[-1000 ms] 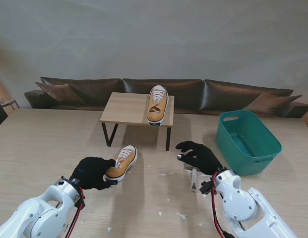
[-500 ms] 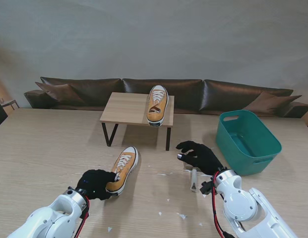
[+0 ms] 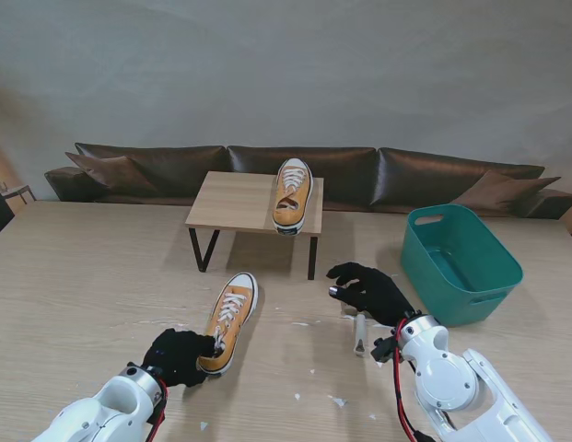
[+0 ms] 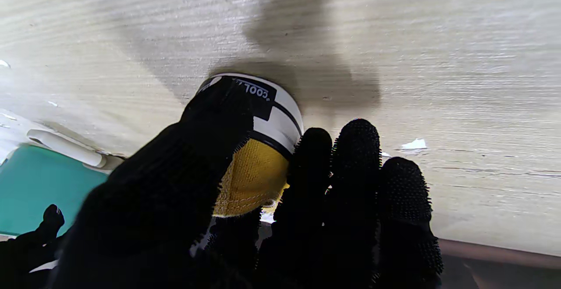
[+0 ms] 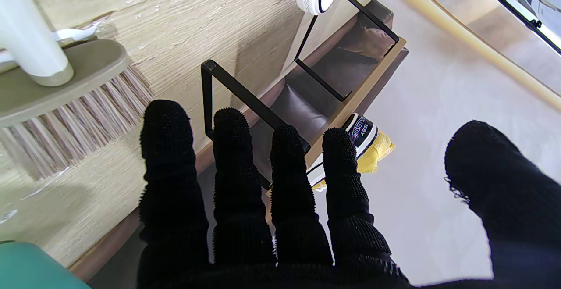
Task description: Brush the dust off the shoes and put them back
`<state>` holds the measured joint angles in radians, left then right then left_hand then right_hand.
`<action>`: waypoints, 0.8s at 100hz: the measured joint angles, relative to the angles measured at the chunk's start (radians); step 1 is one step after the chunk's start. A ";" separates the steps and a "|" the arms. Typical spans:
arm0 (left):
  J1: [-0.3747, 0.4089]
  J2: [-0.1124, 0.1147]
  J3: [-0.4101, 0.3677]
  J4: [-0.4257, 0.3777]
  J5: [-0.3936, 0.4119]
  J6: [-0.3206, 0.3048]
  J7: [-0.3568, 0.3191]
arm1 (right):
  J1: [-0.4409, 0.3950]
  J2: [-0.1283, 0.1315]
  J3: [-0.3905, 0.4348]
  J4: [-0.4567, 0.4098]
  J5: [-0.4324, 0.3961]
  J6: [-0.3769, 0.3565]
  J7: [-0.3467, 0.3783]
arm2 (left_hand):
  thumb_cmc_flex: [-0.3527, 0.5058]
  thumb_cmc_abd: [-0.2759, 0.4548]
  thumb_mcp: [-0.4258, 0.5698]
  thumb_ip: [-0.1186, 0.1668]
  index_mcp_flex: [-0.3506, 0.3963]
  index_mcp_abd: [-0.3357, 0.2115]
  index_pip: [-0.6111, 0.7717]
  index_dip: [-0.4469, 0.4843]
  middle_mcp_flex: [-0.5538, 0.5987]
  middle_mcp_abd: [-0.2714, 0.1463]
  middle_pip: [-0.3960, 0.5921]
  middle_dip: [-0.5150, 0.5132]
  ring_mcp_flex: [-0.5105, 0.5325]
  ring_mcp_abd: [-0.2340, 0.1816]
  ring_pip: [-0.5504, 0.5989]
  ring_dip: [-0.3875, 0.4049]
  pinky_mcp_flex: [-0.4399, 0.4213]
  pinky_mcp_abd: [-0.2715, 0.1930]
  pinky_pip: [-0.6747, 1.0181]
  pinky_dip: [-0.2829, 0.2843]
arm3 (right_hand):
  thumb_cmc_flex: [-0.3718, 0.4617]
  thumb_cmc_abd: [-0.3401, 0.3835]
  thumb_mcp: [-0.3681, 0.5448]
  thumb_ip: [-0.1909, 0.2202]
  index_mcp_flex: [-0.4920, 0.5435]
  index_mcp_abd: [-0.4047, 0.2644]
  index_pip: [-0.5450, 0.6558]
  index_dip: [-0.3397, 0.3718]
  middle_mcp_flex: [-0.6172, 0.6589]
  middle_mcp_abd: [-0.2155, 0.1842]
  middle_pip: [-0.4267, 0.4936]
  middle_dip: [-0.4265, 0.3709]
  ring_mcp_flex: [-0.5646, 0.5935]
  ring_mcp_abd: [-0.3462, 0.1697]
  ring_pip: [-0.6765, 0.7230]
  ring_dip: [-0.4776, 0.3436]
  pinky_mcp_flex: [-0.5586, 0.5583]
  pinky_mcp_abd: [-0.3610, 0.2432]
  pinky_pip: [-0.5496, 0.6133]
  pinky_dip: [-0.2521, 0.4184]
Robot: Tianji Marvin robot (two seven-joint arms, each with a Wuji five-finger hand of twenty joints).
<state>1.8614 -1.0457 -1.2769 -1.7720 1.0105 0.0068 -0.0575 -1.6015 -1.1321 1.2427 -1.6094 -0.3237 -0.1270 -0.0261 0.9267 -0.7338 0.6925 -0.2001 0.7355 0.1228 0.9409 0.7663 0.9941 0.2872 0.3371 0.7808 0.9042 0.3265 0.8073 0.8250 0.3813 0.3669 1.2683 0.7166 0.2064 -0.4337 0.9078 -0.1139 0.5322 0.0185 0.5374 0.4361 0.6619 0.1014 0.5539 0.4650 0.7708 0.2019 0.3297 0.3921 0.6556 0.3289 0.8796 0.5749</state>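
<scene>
Yellow shoe [image 3: 228, 319] lies on the counter [image 3: 74, 276], its heel clamped in the left hand [image 3: 178, 355]. Right hand [image 3: 373, 291], fingers [image 5: 168, 148] apart, hovers over the brush [image 3: 360, 333].

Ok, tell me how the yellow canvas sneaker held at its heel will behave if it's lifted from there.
The yellow canvas sneaker will probably droop toe-down, since the left hand grips only its heel end. Its canvas upper looks soft, so the fingers may dent it, while the white rubber heel should resist. Loose white laces could dangle or snag.
</scene>
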 measured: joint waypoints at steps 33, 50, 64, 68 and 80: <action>0.079 -0.001 -0.101 -0.113 0.069 -0.100 -0.056 | -0.001 0.001 0.000 -0.002 0.003 0.000 0.008 | -0.222 0.096 0.026 0.053 -0.062 -0.019 -0.766 -0.426 -0.218 0.026 -0.122 -0.161 -0.147 0.034 -0.082 -0.010 -0.108 0.001 -0.104 0.037 | 0.000 0.000 0.000 0.000 0.000 0.000 0.001 0.000 0.000 0.000 0.000 0.000 0.000 0.000 0.000 0.000 0.000 0.000 0.000 0.000; 0.118 -0.002 -0.183 -0.220 0.091 -0.171 -0.088 | -0.002 0.002 0.001 -0.004 0.004 0.000 0.011 | -0.227 0.143 -0.014 0.053 -0.073 -0.031 -0.783 -0.461 -0.234 0.028 -0.139 -0.191 -0.167 0.040 -0.114 -0.020 -0.125 0.001 -0.129 0.038 | 0.000 0.000 0.000 0.000 0.000 0.001 0.001 0.000 0.000 0.000 0.000 0.000 0.000 0.000 0.000 0.000 0.000 0.000 0.000 -0.001; 0.091 0.000 -0.206 -0.280 0.101 -0.223 -0.114 | -0.003 0.003 0.001 -0.007 0.004 -0.001 0.015 | -0.155 0.189 0.007 0.053 -0.071 -0.036 -0.783 -0.468 -0.231 0.028 -0.140 -0.195 -0.175 0.040 -0.126 -0.030 -0.133 0.001 -0.140 0.038 | 0.000 0.000 0.000 0.000 0.000 0.002 0.001 0.000 0.000 0.000 0.000 0.000 0.000 0.000 0.000 0.000 0.000 0.000 0.000 -0.001; 0.065 0.000 -0.204 -0.280 0.103 -0.239 -0.113 | -0.004 0.003 0.001 -0.008 0.004 -0.001 0.016 | -0.155 0.189 0.007 0.053 -0.071 -0.037 -0.783 -0.469 -0.231 0.028 -0.140 -0.195 -0.175 0.040 -0.127 -0.032 -0.133 0.001 -0.140 0.038 | 0.000 0.000 0.000 0.000 0.000 0.002 0.001 0.000 0.000 0.000 0.000 0.000 0.000 0.000 0.000 0.000 0.000 0.000 0.000 -0.001; -0.048 0.004 -0.163 -0.263 0.090 -0.238 -0.099 | -0.005 0.004 0.001 -0.009 0.005 -0.001 0.017 | -0.184 0.192 -0.001 0.053 -0.085 -0.037 -0.793 -0.475 -0.219 0.027 -0.140 -0.198 -0.174 0.040 -0.127 -0.032 -0.126 0.001 -0.140 0.039 | 0.000 0.000 0.000 0.000 0.000 0.002 0.001 0.000 0.001 0.001 0.000 0.000 0.000 0.000 0.000 0.000 0.000 0.000 0.000 -0.001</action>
<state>1.8137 -1.0417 -1.4404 -2.0349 1.1004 -0.2313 -0.1566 -1.6064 -1.1283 1.2437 -1.6183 -0.3191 -0.1281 -0.0091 0.7432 -0.5421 0.6912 -0.1469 0.6501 0.0853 0.1475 0.2911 0.7747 0.3147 0.1968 0.5833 0.7300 0.3667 0.6803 0.7927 0.2557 0.3676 1.1279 0.7557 0.2064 -0.4337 0.9078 -0.1139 0.5323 0.0202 0.5382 0.4361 0.6624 0.1024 0.5537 0.4650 0.7710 0.2021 0.3297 0.3921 0.6556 0.3289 0.8796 0.5740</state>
